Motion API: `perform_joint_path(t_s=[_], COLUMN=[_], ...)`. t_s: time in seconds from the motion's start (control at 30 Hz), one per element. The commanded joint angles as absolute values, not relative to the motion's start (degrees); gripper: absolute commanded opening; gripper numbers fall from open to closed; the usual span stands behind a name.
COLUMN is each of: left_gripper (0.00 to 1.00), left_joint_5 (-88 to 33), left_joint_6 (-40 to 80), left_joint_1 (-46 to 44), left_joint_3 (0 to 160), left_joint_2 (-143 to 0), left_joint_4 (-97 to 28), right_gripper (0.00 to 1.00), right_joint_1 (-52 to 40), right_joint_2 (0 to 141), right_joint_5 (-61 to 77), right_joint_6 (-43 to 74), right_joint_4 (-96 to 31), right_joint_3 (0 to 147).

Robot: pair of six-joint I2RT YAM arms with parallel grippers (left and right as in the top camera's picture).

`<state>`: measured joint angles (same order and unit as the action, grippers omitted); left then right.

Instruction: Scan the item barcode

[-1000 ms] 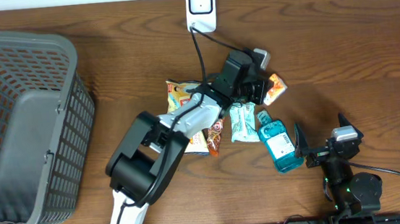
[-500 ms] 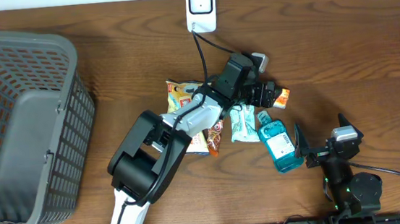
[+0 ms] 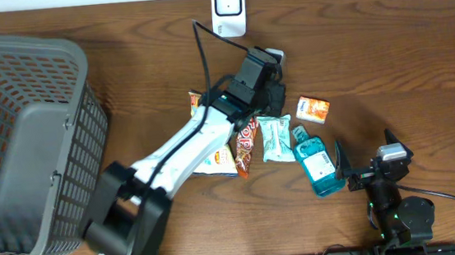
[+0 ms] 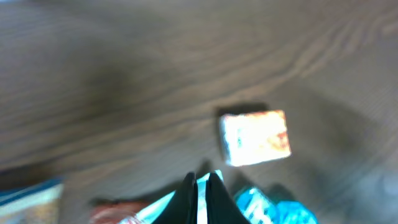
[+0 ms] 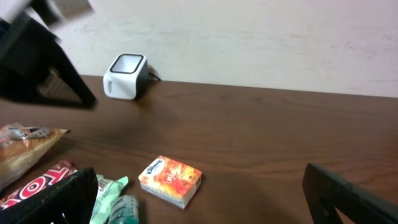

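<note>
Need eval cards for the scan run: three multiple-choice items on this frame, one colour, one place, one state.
1. The bottle is: A red, B blue, C white.
2. The orange box is: A flat on the bare table, B on top of the bottle, C leaning against the bottle.
3. The left gripper is: A wide open, B shut on the orange box, C shut, empty.
Answers: 1 B, blue body. 2 A, it lies apart from the bottle. 3 C, closed tight, nothing held.
</note>
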<state>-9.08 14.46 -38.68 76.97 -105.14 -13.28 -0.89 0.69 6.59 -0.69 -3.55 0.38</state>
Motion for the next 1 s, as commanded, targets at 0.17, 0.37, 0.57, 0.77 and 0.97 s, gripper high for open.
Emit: perform_joint_path(t_s=[0.17, 0.37, 0.57, 0.77, 0.97], left_gripper=[0.07, 0.07, 0.35, 0.99, 1.0], left_joint_5=[8.97, 17.32, 27.2, 28.47, 34.98], left_joint_6=[9.34, -1.87, -16.32, -28.75, -32.82], left_joint_1=[-38.44, -38.44, -38.44, -38.44, -38.3], left_joint_3=[77.49, 77.49, 77.49, 77.52, 77.49], left_joint_2=[-91.83, -81.49, -70.96, -61.36, -54.94], left_joint_4=[-22.96, -23.0, -11.92, -7.33, -8.64], right_gripper=[0.99, 0.99, 0.99, 0.99, 0.99], right_joint_1=[-1.17, -1.17, -1.17, -1.17, -1.17], right_joint_2=[0.38, 0.38, 0.38, 0.38, 0.38], right_joint_5=[6.52, 6.52, 6.52, 6.52, 6.52], right_joint_6=[-1.17, -1.17, -1.17, -1.17, -1.15], right_joint_4=[-3.7, -3.7, -3.7, -3.7, -3.7], right_joint_3=[0.32, 0.32, 0.32, 0.32, 0.32])
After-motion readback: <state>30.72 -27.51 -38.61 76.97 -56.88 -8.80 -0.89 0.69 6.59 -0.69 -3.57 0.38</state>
